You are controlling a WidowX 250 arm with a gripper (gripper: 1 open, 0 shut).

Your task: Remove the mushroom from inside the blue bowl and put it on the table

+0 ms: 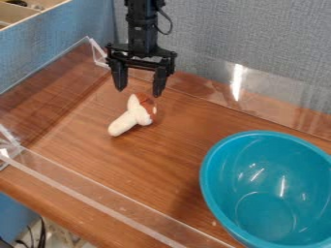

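Observation:
The mushroom (132,114) lies on its side on the brown wood-grain table (116,160), cream-white with a reddish-brown patch at its upper right end. The blue bowl (272,187) stands at the front right, and I see nothing inside it. My gripper (139,90) hangs just above and behind the mushroom, open, with its black fingers (118,77) spread and nothing between them.
Low clear acrylic walls (77,199) run along the table's edges. A blue fabric backdrop (246,34) stands behind. A cardboard box (29,12) sits at the top left beyond the wall.

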